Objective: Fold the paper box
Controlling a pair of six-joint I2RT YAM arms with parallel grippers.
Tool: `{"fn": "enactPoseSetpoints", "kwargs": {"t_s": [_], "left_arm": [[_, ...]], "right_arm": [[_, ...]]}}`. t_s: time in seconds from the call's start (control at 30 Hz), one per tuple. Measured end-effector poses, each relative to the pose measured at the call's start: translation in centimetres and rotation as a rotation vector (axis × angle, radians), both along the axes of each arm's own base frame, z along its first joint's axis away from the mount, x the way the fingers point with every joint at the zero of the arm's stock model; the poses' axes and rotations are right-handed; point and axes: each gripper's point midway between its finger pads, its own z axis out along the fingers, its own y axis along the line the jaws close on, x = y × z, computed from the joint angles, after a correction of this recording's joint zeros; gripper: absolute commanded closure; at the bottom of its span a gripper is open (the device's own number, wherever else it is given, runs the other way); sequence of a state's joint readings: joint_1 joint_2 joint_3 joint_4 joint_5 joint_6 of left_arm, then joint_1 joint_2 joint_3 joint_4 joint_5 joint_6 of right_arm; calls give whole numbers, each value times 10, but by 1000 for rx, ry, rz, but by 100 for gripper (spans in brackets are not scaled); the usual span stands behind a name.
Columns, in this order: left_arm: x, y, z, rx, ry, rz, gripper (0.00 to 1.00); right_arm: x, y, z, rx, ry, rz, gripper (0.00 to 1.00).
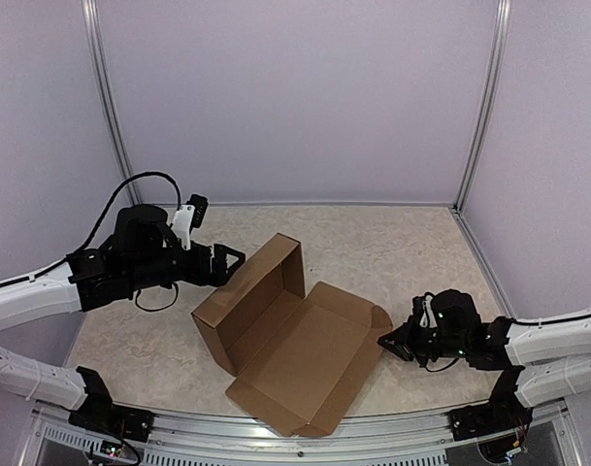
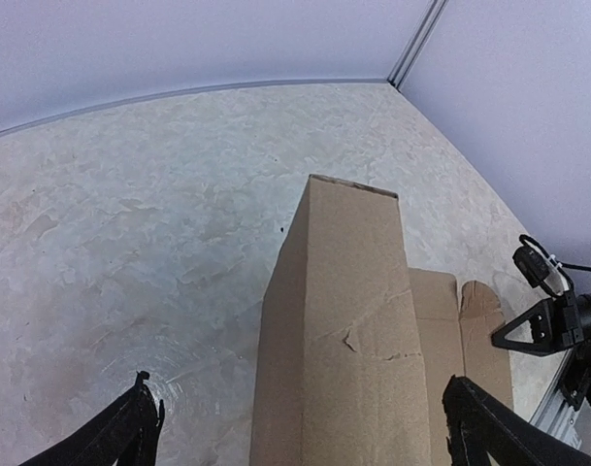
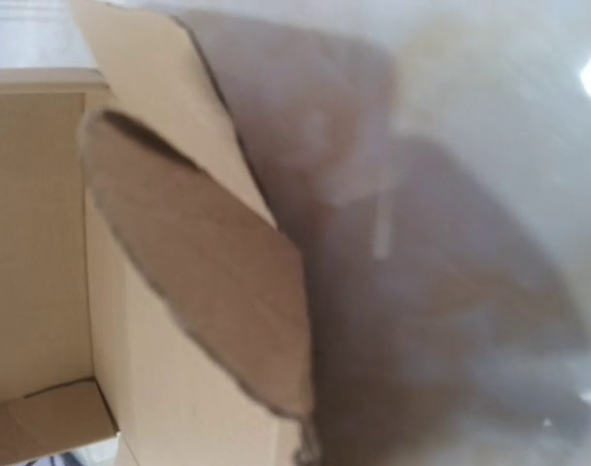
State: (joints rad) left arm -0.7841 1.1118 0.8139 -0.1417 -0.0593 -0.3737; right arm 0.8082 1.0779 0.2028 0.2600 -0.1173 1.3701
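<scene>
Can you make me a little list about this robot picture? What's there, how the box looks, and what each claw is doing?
Thing: brown cardboard box, partly folded
Where: middle of the table
Walls: standing up on the left part
Lid: lying open and flat
Left claw: open wide, one finger on each side of a tall wall
Right claw: shut, right beside the lid's rounded flap; can't tell if it touches

I'm on a robot lab cell: plain pale panel walls [image 1: 295, 97] w/ alu posts [image 1: 109, 107] on 3 sides, a marbled table [image 1: 392, 243], an alu rail [image 1: 392, 429] along the near edge, and 2 arms [image 1: 33, 296] w/ loose cabling mounted there.
</scene>
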Motion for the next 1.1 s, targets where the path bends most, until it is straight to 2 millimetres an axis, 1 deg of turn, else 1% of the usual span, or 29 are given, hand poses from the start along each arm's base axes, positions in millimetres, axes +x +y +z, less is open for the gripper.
{"fn": "enactPoseSetpoints", "kwargs": {"t_s": [0.03, 0.13, 0.37, 0.67, 0.8, 0.9, 1.0, 1.1], "left_arm": [[0, 2, 2, -1, -5, 4, 1], [-1, 8, 9, -5, -23, 20, 1], [-9, 25, 33, -24, -77, 51, 1], [-21, 47, 61, -63, -144, 87, 1], [-24, 52, 66, -79, -161, 94, 1], [-26, 53, 65, -84, -165, 92, 1], [-27, 52, 64, -85, -163, 86, 1], [-28, 52, 65, -88, -164, 80, 1]], "right_arm": [[2, 1, 4, -11, -10, 5, 100], [13, 10, 25, -42, -66, 34, 100], [38, 36, 90, -135, -217, 155, 100], [54, 48, 149, -349, -359, 354, 100], [56, 49, 177, -444, -433, 456, 100], [56, 46, 191, -525, -481, 533, 100], [57, 41, 199, -599, -517, 582, 100], [63, 34, 211, -694, -574, 618, 100]]}}
